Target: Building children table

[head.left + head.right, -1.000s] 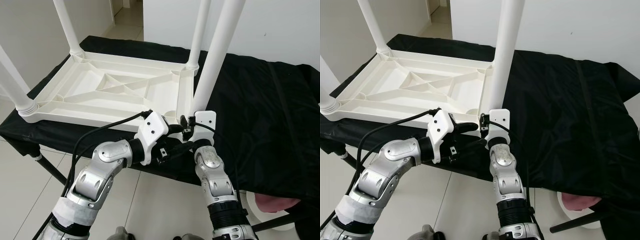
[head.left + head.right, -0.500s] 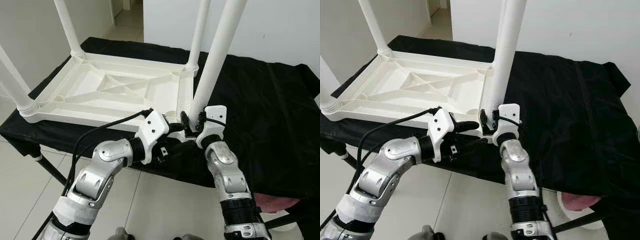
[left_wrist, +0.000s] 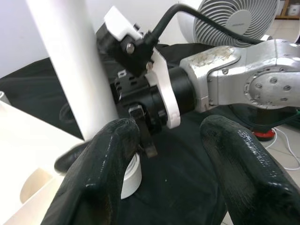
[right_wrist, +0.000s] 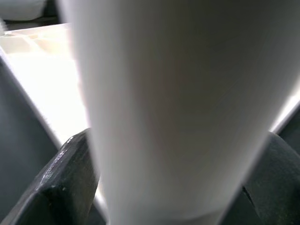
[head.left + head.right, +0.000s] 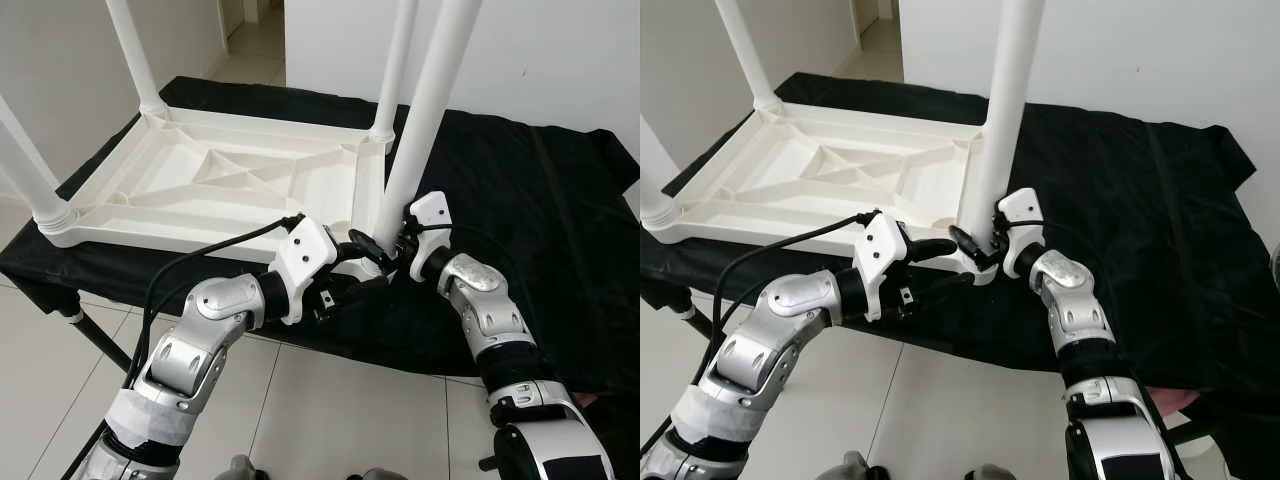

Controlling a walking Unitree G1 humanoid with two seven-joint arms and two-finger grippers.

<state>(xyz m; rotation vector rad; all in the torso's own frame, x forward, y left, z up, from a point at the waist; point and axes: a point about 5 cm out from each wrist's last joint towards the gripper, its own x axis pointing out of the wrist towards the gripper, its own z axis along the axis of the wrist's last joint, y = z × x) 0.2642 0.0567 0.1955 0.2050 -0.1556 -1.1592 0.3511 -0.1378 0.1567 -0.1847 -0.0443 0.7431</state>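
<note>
White plastic children table (image 5: 230,180) lies upside down on a black cloth (image 5: 520,220), with its legs pointing up. At its near corner the left claw (image 5: 360,262) has its fingers apart beside the base of the near leg (image 5: 425,120). The right claw (image 5: 975,250) is clamped on this leg just above the corner.

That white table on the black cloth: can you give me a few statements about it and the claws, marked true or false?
1. The white table lies upside down on the black cloth. True.
2. The right claw grips the near white leg. True.
3. The left claw is clamped on that leg. False: it is open beside its base.
4. Every leg lies flat. False: all stand up.
</note>
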